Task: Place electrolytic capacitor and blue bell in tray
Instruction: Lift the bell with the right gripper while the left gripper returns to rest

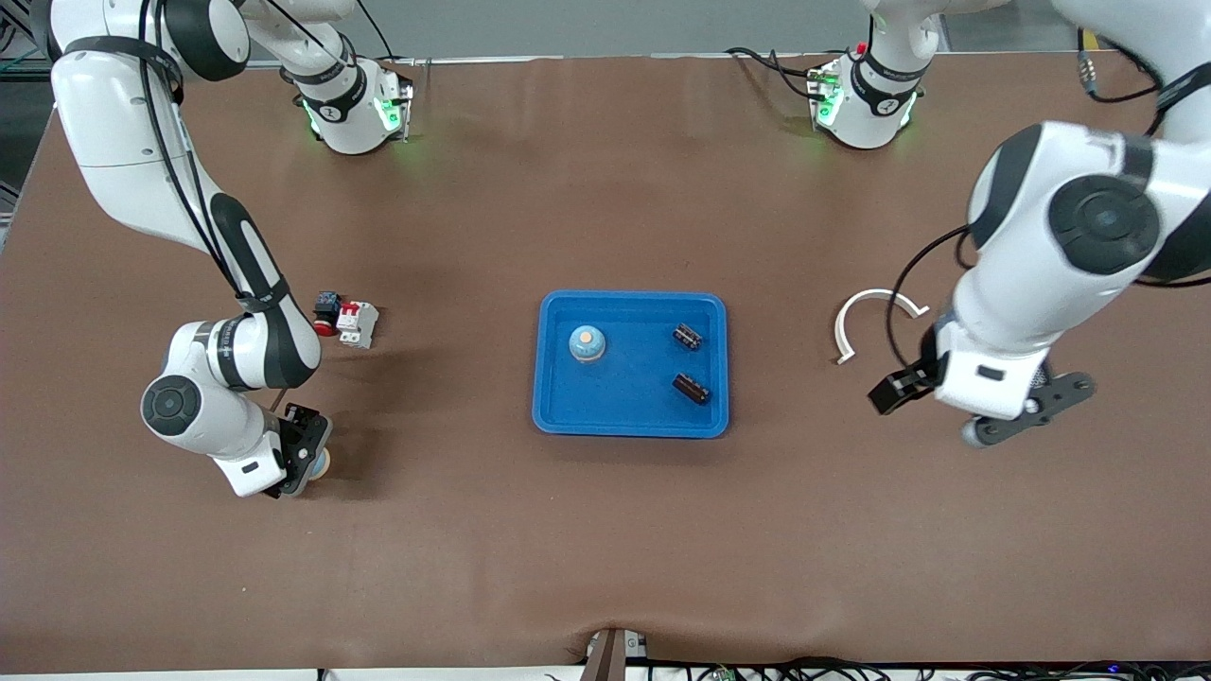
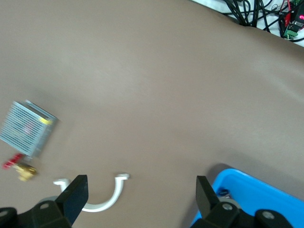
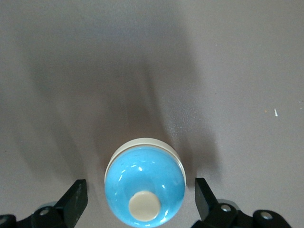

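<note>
Inside the tray (image 1: 632, 421) already lay one blue bell (image 1: 587, 343) and two capacitors (image 1: 688, 336); my right gripper (image 3: 137, 199), fingers open, straddled another bell (image 3: 144, 188) on the table; my left gripper (image 2: 141, 194) waited open.

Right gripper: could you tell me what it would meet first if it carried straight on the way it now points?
The right gripper, open, points down at a blue bell standing between its fingers on the table. It would likely straddle the bell; depth is unclear.

Even overhead light is seen, soft shadows thrown under the blue bell (image 3: 145, 185), glare caught on its dome
</note>
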`<action>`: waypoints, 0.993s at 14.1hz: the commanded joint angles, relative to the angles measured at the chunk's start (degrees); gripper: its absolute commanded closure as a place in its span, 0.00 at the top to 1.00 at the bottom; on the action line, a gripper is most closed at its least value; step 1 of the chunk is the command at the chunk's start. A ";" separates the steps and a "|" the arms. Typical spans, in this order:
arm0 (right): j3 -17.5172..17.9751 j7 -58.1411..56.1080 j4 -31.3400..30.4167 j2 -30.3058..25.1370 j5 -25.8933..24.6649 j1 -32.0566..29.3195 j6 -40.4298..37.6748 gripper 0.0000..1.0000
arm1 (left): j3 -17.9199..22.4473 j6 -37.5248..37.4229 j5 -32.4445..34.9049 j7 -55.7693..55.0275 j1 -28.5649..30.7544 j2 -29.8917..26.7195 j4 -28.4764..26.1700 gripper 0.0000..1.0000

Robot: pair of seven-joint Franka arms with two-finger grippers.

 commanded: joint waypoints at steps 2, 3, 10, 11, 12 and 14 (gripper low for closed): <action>1.10 -0.65 -0.38 0.14 0.84 -1.12 0.74 1.00 | -0.60 -4.70 0.00 8.30 3.24 -3.72 -0.59 1.00; 1.10 -0.65 -0.38 0.14 0.84 -1.12 0.74 1.00 | -0.60 -6.36 -0.09 9.80 3.33 -3.90 0.36 1.00; 1.10 -0.47 -0.38 0.14 1.54 -1.04 0.65 0.50 | -0.16 -9.90 -0.17 11.05 3.42 -6.54 1.52 1.00; 1.19 -0.21 -0.29 0.14 1.54 -0.95 0.65 0.46 | -0.16 -10.51 -0.26 11.04 3.42 -6.89 1.60 1.00; 1.19 0.05 -0.29 0.14 1.54 -0.86 0.56 0.46 | -0.07 -11.56 -0.52 11.13 3.68 -7.41 1.78 1.00; 1.19 0.14 -0.03 0.05 2.42 -0.68 0.12 0.46 | -0.16 -12.09 -2.36 11.13 4.03 -7.77 1.96 1.00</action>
